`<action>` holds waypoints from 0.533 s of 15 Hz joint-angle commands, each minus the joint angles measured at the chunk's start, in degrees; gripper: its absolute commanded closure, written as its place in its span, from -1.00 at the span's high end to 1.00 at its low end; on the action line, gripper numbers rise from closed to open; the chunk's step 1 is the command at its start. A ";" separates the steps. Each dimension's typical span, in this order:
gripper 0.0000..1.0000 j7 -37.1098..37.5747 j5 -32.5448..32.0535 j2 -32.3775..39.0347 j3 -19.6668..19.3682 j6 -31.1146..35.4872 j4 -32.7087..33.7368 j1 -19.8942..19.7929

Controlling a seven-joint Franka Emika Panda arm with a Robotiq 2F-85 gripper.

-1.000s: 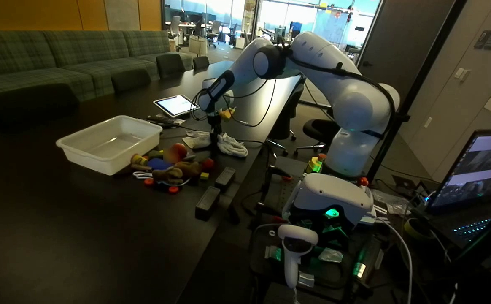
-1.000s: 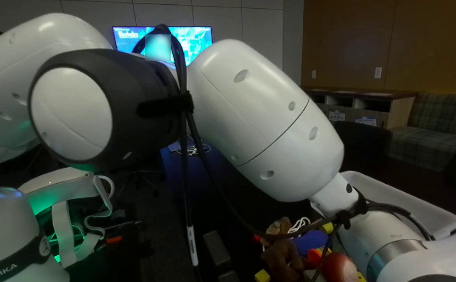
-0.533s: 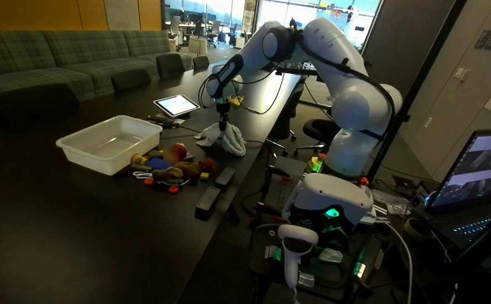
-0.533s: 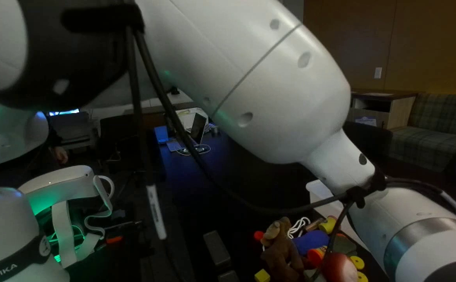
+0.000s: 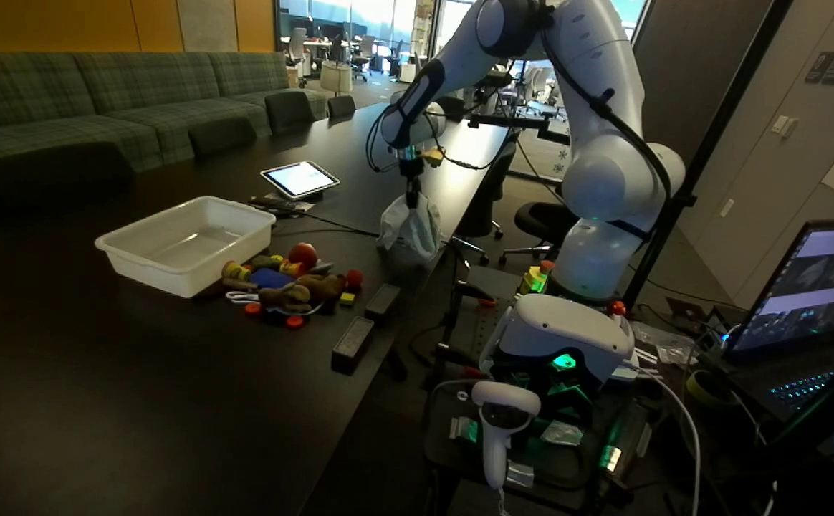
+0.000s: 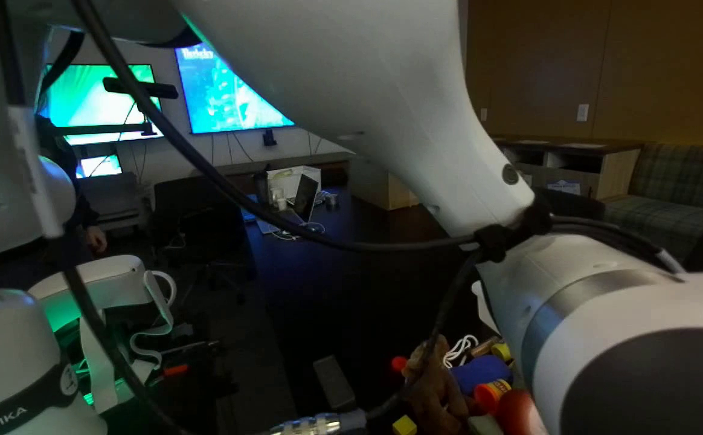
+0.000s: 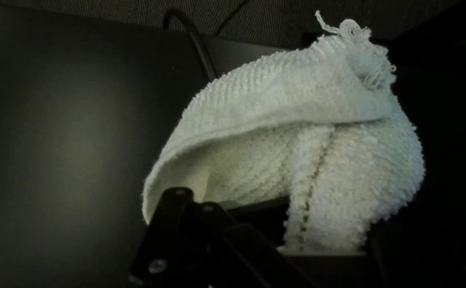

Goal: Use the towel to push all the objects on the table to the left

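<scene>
The white towel point(image 5: 417, 233) hangs bunched from my gripper point(image 5: 413, 201) near the table's long edge in an exterior view. In the wrist view the towel point(image 7: 357, 172) rises folded out of the dark jaws point(image 7: 285, 228), which are shut on it. I cannot tell whether its lower end touches the table. A pile of objects lies apart from it: a brown plush toy point(image 5: 324, 287), a red ball point(image 5: 303, 254), a blue item point(image 5: 268, 278), a yellow cube point(image 5: 347, 298) and red lids point(image 5: 294, 322). The plush toy point(image 6: 439, 393) and blue item point(image 6: 481, 373) also show in an exterior view; the gripper is hidden there.
A white tub point(image 5: 152, 266) stands beside the pile. Two dark grey boxes point(image 5: 352, 342) point(image 5: 383, 301) lie near the table edge. A tablet point(image 5: 301, 178) and a black cable point(image 5: 331, 223) lie farther along the dark table point(image 5: 173, 401).
My gripper has risen and moved right in an exterior view, toward the table's long edge. The towel, first lying flat around the fingers, has lifted with it. The pile has not moved.
</scene>
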 commanded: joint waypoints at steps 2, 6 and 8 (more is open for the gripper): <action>-0.98 0.60 -3.96 -4.50 -3.07 1.89 -10.23 3.95; -0.97 1.77 -6.87 -1.30 -2.80 3.05 -14.36 8.66; -0.97 -0.11 -6.58 0.40 -1.10 1.97 -15.46 10.46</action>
